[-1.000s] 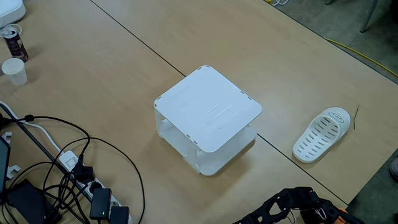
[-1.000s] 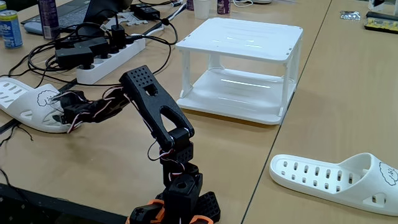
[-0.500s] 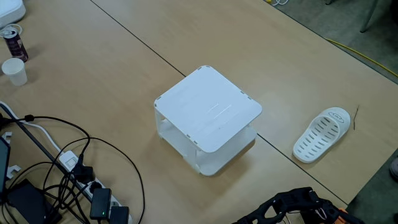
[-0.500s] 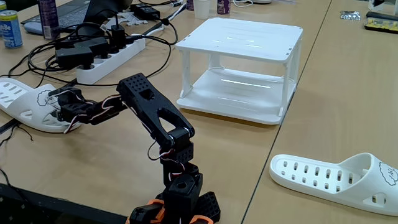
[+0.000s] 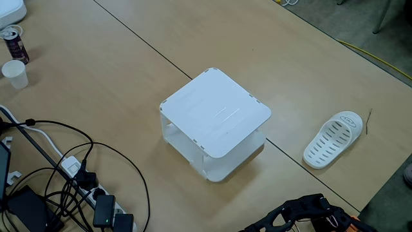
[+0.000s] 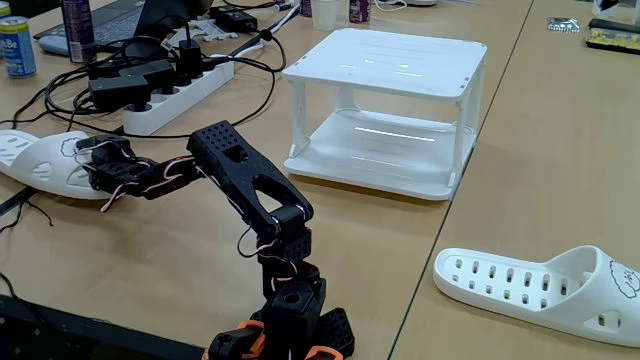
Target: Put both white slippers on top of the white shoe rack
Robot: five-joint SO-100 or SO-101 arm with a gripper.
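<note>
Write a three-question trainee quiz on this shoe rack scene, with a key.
1. True or false: the top of the shoe rack is bare.
2. Which slipper is at the gripper: A, the slipper by the power strip, or B, the slipper on the right of the low fixed view?
3. Fill in: the slipper near the table corner in the high fixed view lies ___ the table.

Key: 1 true; 2 A; 3 on.
</note>
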